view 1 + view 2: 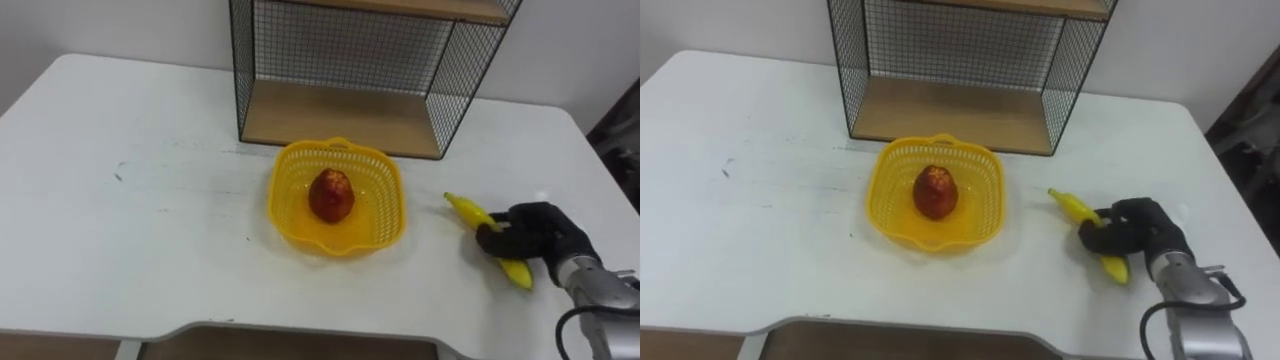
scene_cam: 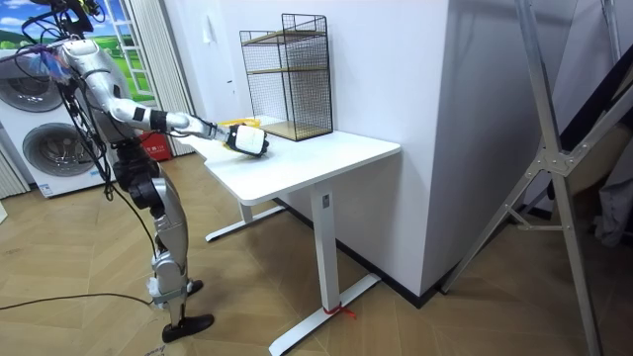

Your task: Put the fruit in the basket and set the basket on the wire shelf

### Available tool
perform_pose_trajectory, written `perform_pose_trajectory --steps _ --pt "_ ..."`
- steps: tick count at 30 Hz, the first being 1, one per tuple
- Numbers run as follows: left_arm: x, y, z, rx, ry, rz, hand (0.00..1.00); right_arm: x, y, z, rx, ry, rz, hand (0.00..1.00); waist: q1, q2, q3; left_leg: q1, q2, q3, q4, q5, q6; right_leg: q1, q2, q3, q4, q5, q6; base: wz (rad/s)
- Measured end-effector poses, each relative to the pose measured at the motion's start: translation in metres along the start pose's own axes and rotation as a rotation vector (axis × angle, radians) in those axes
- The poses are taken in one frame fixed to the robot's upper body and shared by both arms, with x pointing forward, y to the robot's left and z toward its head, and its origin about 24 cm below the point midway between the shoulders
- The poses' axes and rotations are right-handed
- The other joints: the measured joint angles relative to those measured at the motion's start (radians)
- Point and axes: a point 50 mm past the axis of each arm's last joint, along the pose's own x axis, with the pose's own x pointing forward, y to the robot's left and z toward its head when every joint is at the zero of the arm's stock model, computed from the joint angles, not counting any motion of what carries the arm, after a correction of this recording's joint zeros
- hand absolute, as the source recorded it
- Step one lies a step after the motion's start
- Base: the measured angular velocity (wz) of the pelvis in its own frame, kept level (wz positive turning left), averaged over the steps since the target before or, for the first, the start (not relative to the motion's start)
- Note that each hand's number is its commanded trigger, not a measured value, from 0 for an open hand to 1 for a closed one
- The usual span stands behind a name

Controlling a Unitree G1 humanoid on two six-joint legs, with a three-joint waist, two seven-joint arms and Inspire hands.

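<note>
Room: you'll see white washers at room view's left. Robot stands by the table, one arm stretched over the top.
Table: white, smooth, matte. Rounded corners, w/ a shallow cut-out in the near edge.
Wire shelf: black square-mesh box at the table's far edge, approx. centre. Flat wooden boards inside.
Basket: yellow plastic w/ open lattice walls and a wavy rim. Look just in front of the shelf; it stands on the table, not touching it.
Red fruit: roundish, tapering to the top, mottled red skin. Sits mid-basket.
Banana: yellow, smooth, curved. Low on the table right of the basket, apart from it. You can see both tips either side of the hand. Can't tell if it's off the surface.
Right hand: black fingers, silver-grey wrist. Fingers curled round the banana's middle, closed on it.
</note>
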Motion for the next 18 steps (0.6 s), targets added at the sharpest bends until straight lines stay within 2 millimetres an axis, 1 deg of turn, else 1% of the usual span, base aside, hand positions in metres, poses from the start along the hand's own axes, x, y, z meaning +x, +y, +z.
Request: perform_pose_trajectory --steps 1,3,4,9,14,17,18 --pt "0.000 -0.001 -0.003 0.000 0.006 -0.002 0.00 0.001 0.007 0.002 0.039 -0.017 0.040 1.00 -0.003 0.006 0.0018 0.000 0.000 0.000 0.001 0.000 0.000 0.001 0.000 0.000 0.000 0.000 0.000 0.00" --pt "-0.001 -0.001 -0.005 0.001 0.005 -0.002 0.00 0.001 0.016 0.003 0.104 -0.031 0.091 1.00 -0.010 0.011 0.0022 0.000 0.000 -0.002 0.002 0.000 0.000 0.002 -0.001 -0.001 0.000 0.000 0.000 0.03" --pt "-0.001 -0.002 -0.006 0.001 0.007 -0.002 0.00 0.002 0.022 0.003 0.145 -0.039 0.115 1.00 -0.010 0.015 0.0043 -0.001 0.000 -0.002 0.002 0.000 0.000 0.003 -0.001 -0.003 0.000 0.000 0.000 0.00" --pt "-0.002 -0.009 -0.015 -0.003 0.036 -0.018 0.00 0.002 0.033 0.003 0.286 -0.056 0.161 1.00 -0.012 0.019 0.0064 -0.002 -0.002 -0.004 0.002 0.000 0.000 0.002 -0.001 -0.003 -0.002 0.000 0.000 0.00" --pt "-0.003 -0.018 -0.016 -0.010 0.039 -0.038 0.00 0.002 0.039 0.004 0.394 -0.069 0.186 1.00 -0.013 0.023 0.0049 -0.004 -0.002 0.000 0.001 0.000 0.000 -0.001 -0.001 0.000 -0.002 0.000 0.001 0.00" --pt "-0.003 -0.024 -0.014 -0.015 0.036 -0.051 0.00 0.002 0.043 0.010 0.437 -0.097 0.208 1.00 -0.012 0.024 0.0041 -0.004 -0.002 0.003 0.000 0.000 0.000 -0.002 -0.001 0.003 -0.002 0.000 0.001 0.00" --pt "-0.003 -0.026 -0.014 -0.017 0.034 -0.055 0.00 0.002 0.045 0.014 0.454 -0.112 0.222 1.00 -0.012 0.024 0.0028 -0.003 -0.002 0.003 0.000 0.000 0.000 -0.002 -0.001 0.003 -0.002 0.000 0.001 0.00"
